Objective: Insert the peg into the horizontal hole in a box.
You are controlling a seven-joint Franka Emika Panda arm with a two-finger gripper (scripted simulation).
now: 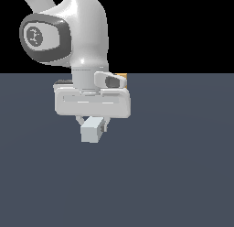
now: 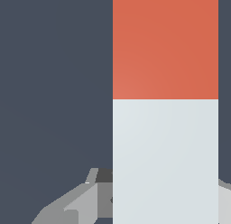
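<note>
My gripper (image 1: 93,124) hangs above the dark floor and is shut on the peg (image 1: 91,131). In the exterior view the peg is seen end-on, its pale square end toward the camera. In the wrist view the peg (image 2: 165,160) fills the frame lengthwise, with the pale part between the grey fingers (image 2: 76,205) and the orange-red segment (image 2: 165,44) beyond it. A small tan sliver (image 1: 121,76) shows behind the hand, apparently part of the box. The rest of the box and the hole are hidden by the arm.
The dark grey-blue floor (image 1: 183,166) spreads all round the gripper. The white arm's wrist and joint (image 1: 68,29) fill the upper part of the exterior view's left and block what lies behind.
</note>
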